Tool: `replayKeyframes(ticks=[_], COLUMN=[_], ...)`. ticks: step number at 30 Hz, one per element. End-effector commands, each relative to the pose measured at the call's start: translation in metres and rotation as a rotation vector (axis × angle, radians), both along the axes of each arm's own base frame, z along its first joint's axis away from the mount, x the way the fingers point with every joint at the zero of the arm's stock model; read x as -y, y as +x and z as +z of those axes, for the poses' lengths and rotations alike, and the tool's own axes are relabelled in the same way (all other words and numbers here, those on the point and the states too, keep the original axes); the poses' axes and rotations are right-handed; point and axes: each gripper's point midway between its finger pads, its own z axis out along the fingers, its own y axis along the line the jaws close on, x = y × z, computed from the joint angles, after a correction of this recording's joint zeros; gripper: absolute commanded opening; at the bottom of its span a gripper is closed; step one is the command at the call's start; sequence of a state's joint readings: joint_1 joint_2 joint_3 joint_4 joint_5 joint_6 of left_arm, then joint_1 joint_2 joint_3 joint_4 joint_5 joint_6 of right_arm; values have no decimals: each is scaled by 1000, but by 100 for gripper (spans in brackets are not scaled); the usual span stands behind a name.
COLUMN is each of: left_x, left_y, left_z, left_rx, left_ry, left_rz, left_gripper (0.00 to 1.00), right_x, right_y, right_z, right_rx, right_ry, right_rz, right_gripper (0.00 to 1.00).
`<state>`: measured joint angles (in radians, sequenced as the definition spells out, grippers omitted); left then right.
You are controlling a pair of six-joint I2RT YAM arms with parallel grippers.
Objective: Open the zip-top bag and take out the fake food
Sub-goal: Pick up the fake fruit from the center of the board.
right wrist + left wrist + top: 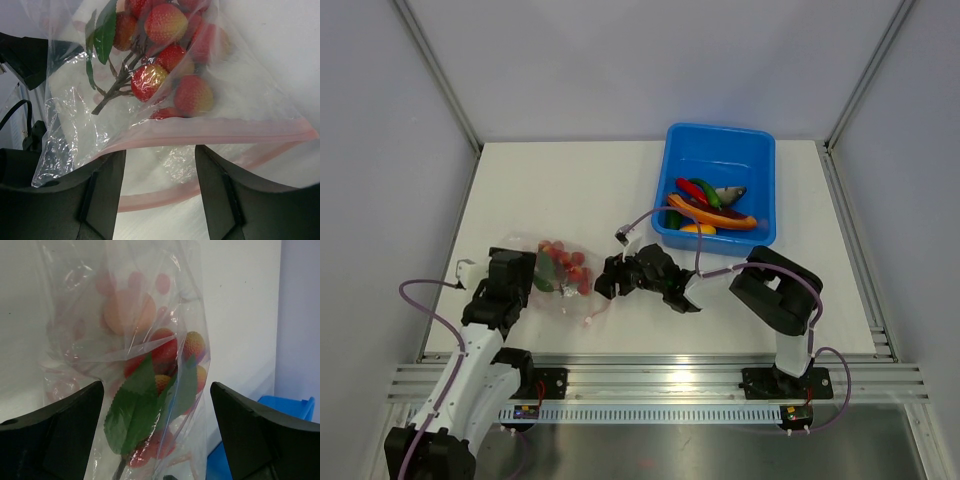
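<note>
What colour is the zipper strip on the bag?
Pink-red; the zipper strip shows best in the right wrist view.

Clear crinkly glossy plastic zip-top bag

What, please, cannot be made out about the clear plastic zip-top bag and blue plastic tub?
Left wrist: pale round shapes in the zip-top bag, blurred by crinkled film.
Right wrist: red fruit bunch, cut by top edge.
Top external: toys in the blue tub, too small to count.
</note>
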<state>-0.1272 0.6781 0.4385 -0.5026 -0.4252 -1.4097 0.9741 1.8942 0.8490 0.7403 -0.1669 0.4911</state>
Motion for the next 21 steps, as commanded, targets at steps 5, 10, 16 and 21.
replayKeyframes(ticks=[5,10,16,21], left_x=[14,13,8,7], left_y=[8,10,10,13], left_z=[2,-8,-18,-20], left_rx=[50,61,40,38], left_ry=[10,13,17,16], left_rz=[-109,-103,-67,-65], left_gripper=[89,76,63,60], right_x=[-15,-18,-19,-19], right_y=[-1,-2,-2,-6], right_z=[17,13,11,3], right_rx=[55,53,92,111], right_ry=[17,0,-55,-104], right_rz=[65,86,72,63], right_gripper=[66,66,66,66])
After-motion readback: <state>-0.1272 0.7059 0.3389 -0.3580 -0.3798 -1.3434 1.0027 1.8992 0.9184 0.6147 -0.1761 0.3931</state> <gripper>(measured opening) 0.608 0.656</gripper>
